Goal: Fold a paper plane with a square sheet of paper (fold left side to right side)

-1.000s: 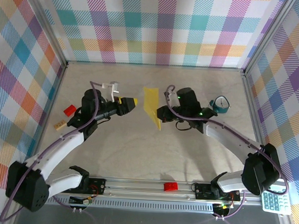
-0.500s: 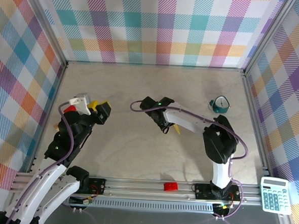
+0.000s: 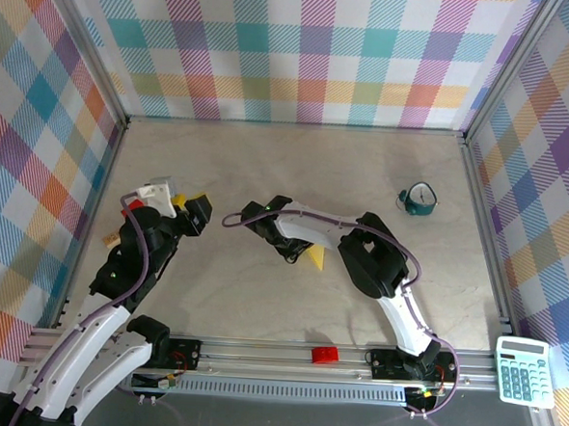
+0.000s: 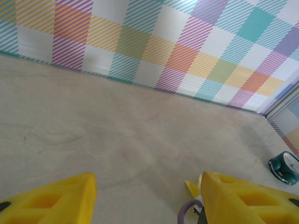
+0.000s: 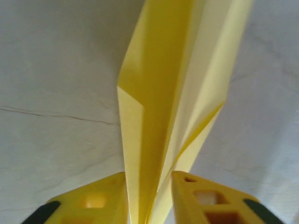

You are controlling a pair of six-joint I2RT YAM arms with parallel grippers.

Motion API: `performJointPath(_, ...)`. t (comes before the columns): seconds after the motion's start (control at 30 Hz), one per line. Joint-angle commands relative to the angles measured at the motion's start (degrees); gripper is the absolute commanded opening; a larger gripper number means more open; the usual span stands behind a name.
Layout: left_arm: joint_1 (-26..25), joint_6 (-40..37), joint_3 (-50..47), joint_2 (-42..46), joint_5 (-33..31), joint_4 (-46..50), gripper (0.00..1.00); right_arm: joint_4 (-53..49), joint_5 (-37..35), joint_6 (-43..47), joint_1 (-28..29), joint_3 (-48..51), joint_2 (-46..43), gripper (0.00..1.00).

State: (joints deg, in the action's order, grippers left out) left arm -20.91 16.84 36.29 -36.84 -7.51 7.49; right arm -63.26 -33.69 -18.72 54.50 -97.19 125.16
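Beige desk [image 3: 268,164] centre carries the narrow folded yellow paper plane [image 5: 173,93], between the right claw's parted fingers; left claw [image 4: 147,196] is spread, empty. Risk: the thin grip may slip, letting creases spring open.

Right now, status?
Left jaws open, empty. Right jaws partly open around paper plane, folded narrow. Teal clock off to the right, well apart.
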Motion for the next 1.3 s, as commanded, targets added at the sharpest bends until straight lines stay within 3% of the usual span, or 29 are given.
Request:
performJointPath(0.0, 0.3, -0.3, -0.1, -0.6, 1.7, -1.0, 0.62, 3.1, 6.8, 0.3, -1.0, 2.2, -6.2, 0.39)
performJointPath(0.2, 0.3, 2.3, -1.5, -4.4, 5.4, -4.9, 0.66, 9.6, 14.2, -0.1, -4.8, 10.2, -16.4, 0.50)
performJointPath(0.37, 0.3, 5.8, -3.3, -10.4, 10.4, -9.6, 0.67, 21.1, 22.5, -0.7, -10.1, 22.5, -27.9, 0.58)
performJointPath(0.73, -3.3, 17.8, -3.6, -35.8, 21.3, -28.4, 0.63, 47.9, 38.5, -9.0, -25.1, 49.9, -51.0, 0.79)
performJointPath(0.97, -8.4, 23.0, 1.8, -53.5, 24.7, -39.7, 0.59, 59.1, 42.0, -14.1, -30.1, 60.1, -57.2, 0.99)
performJointPath(1.27, -12.0, 24.7, 10.7, -67.7, 26.7, -41.3, 0.56, 65.7, 43.0, -19.8, -34.0, 67.3, -61.6, 0.99)
